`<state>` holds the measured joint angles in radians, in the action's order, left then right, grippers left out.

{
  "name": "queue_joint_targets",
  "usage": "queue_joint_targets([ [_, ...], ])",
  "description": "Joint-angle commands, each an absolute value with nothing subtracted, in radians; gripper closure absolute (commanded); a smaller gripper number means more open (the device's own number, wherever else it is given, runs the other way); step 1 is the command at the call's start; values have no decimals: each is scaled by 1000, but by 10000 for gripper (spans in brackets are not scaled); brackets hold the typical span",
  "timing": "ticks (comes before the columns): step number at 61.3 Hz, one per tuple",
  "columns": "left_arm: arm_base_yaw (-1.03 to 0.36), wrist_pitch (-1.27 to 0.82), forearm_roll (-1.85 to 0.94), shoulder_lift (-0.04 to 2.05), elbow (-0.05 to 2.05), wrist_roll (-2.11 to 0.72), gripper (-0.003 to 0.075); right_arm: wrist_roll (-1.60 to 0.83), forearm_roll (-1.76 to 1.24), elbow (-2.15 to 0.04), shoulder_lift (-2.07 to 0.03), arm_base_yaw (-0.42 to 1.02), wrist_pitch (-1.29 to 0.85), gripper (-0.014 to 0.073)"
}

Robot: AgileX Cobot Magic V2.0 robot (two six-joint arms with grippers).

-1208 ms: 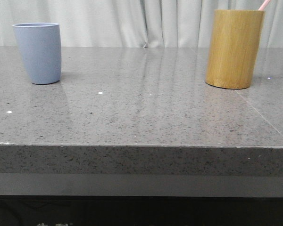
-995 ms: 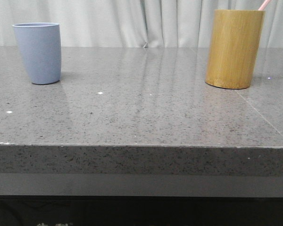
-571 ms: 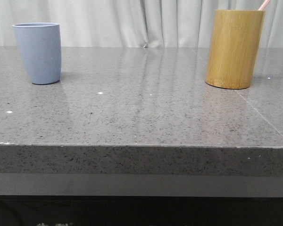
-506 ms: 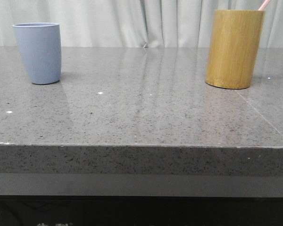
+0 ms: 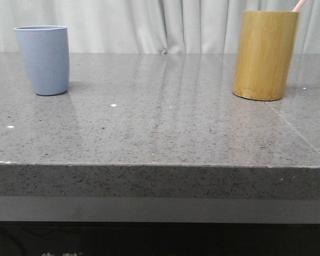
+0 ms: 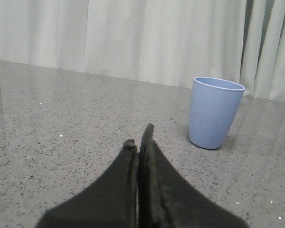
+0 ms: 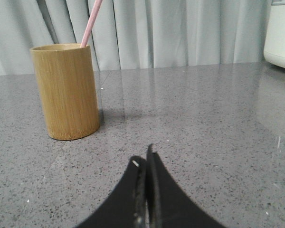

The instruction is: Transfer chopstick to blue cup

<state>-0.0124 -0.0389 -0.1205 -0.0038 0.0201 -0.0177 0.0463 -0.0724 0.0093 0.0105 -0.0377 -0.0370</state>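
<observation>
At the upper right of the front view, a thin pale pink chopstick point(image 5: 299, 5) stuck out of a tall yellow-brown bamboo holder point(image 5: 265, 55), leaning toward the right and running off the top edge of the frame, so only its short tip showed there. In the right wrist view more of it was visible: a straight, slender, smooth pink stick point(image 7: 91, 22) rising at a slant from the open mouth of the holder point(image 7: 66, 91), its lower part hidden inside; whether one stick or more stood there could not be told. The holder stood upright on the speckled grey stone table point(image 5: 165, 128). Far across the table, at the upper left of the front view, stood the blue cup point(image 5: 43, 60), a matte pale blue-grey tumbler narrowing toward its base, upright and well apart from the holder. No arm appeared in the front view. In the left wrist view the left gripper point(image 6: 139, 142) showed its two black fingers pressed together with nothing between them, low over the table, with the cup point(image 6: 214, 112) standing beyond it to the right of the frame. The right gripper point(image 7: 143, 159) likewise had its fingers clenched on nothing, with the holder beyond it at the left of the frame. Pale curtains point(image 5: 149, 24) hung behind the table.
</observation>
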Motion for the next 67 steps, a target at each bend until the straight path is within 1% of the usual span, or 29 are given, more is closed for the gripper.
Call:
queue_joint_targets([
  [1, -13, 0, -127, -27, 127, -14, 739, 40, -61, -89, 29, -34, 38, 660],
  [8, -13, -143, -127, -17, 283, -14, 739, 40, -61, -220, 23, -34, -45, 660],
  [16, -13, -270, -127, 47, 461, -14, 739, 40, -61, -387, -23, -34, -179, 660],
  [28, -13, -478, -135, 197, 708, -14, 739, 40, -60, -616, -172, -34, -380, 660],
  [36, -13, -586, -135, 296, 830, -14, 739, 39, -60, -722, -286, -34, -505, 660],
  [42, -13, -594, -135, 356, 857, -14, 739, 39, -59, -758, -366, -34, -592, 660],
  [49, -13, -599, -135, 395, 846, -14, 739, 39, -59, -759, -433, -34, -637, 660],
  [67, -13, -586, -135, 471, 762, -14, 739, 30, -59, -759, -560, -34, -691, 660],
])
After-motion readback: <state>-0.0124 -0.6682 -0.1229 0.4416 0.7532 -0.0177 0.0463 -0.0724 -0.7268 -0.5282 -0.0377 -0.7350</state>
